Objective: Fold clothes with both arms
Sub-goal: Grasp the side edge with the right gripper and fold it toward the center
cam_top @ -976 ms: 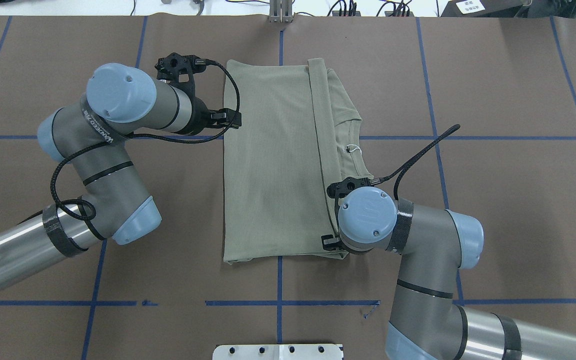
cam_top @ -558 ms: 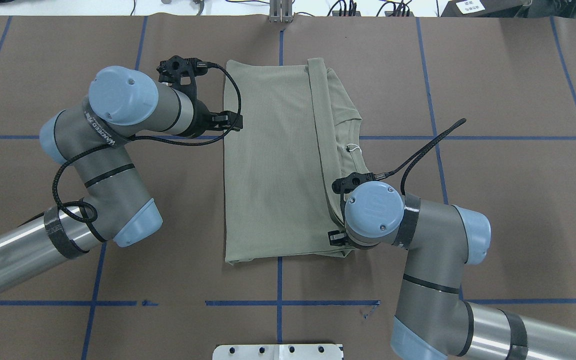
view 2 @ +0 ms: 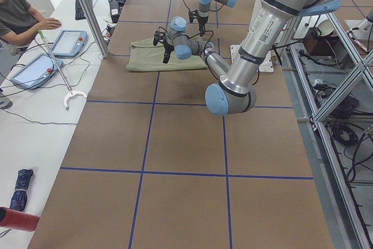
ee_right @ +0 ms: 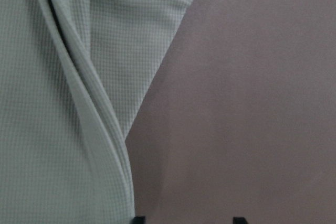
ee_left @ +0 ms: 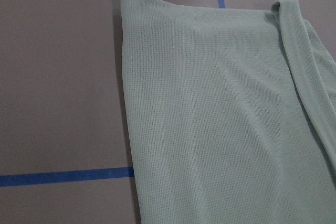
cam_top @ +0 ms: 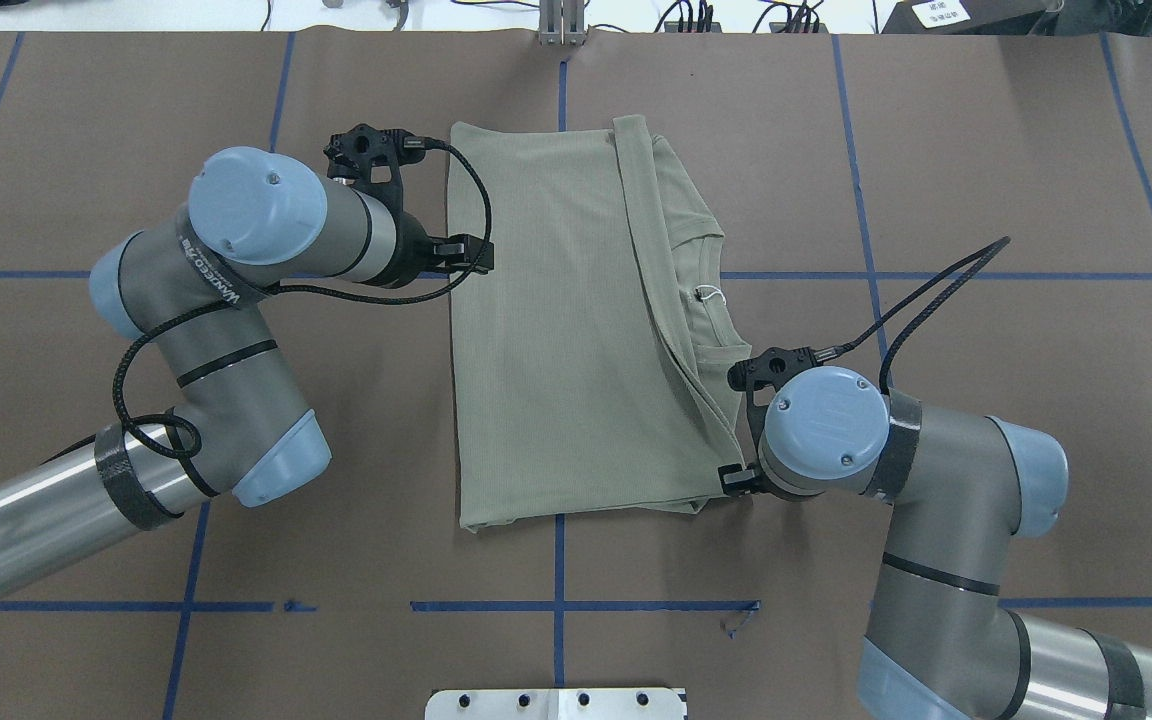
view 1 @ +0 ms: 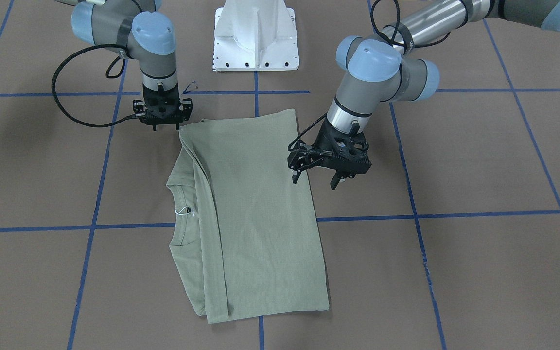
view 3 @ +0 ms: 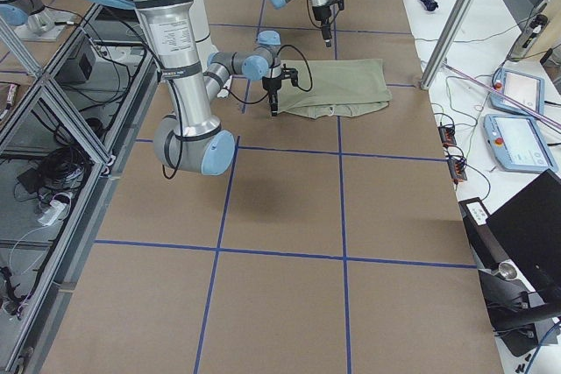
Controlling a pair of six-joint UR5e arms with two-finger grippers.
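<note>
left gripper [view 1: 315,180]: jaws spread, nothing between them, hanging well above the shirt's long edge on the robot's left, about midway along it. right gripper [view 1: 166,127]: also released and empty. in the right wrist view its two fingertips [ee_right: 137,219] stand apart over bare table, just beside the stacked edge layers at the shirt's corner nearest the robot.

shirt [cam_top: 546,330]: lies flat near the centre of the table [cam_top: 986,150], already folded into a long panel. the neckline [cam_top: 711,300] and white hang tag [cam_top: 704,295] show on the robot's right side. a narrow band [cam_top: 636,220] runs the panel's length; whether it is a hem or a sleeve cannot be told.

step in hand: judged as the right gripper shifting the shirt's near right corner outward, with neither tool gripping cloth.

next move: probably a further fold. each gripper must descend onto an edge or corner, pinch every layer there, then lift and travel in step so the panel does not skew.
</note>
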